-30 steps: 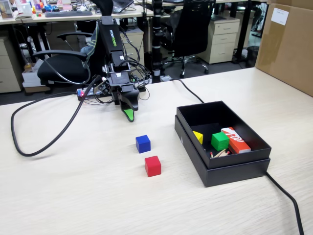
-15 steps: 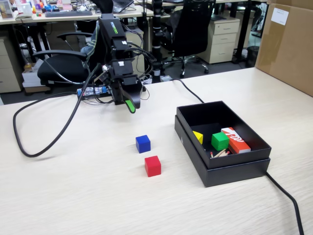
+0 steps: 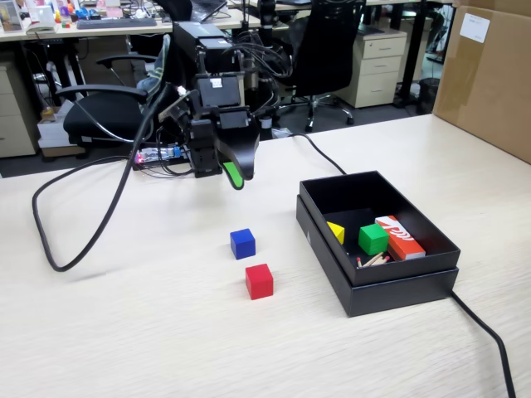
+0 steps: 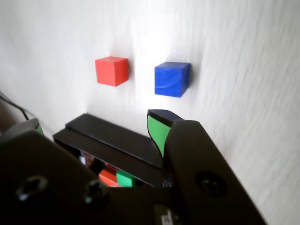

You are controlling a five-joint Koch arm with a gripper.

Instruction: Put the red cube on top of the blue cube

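The red cube (image 3: 259,281) sits on the light wooden table, just in front of and slightly right of the blue cube (image 3: 242,244) in the fixed view; the two stand apart. My gripper (image 3: 222,170) hangs above the table behind the blue cube, open and empty, with green pads. In the wrist view the red cube (image 4: 111,71) is left of the blue cube (image 4: 172,79), both beyond my gripper (image 4: 96,125), whose jaws stand wide apart.
A black open box (image 3: 390,290) stands right of the cubes, holding a green cube (image 3: 373,239), a yellow piece (image 3: 336,232), an orange-red box (image 3: 400,236) and small sticks. It also shows in the wrist view (image 4: 112,140). Black cables cross the table at left and front right.
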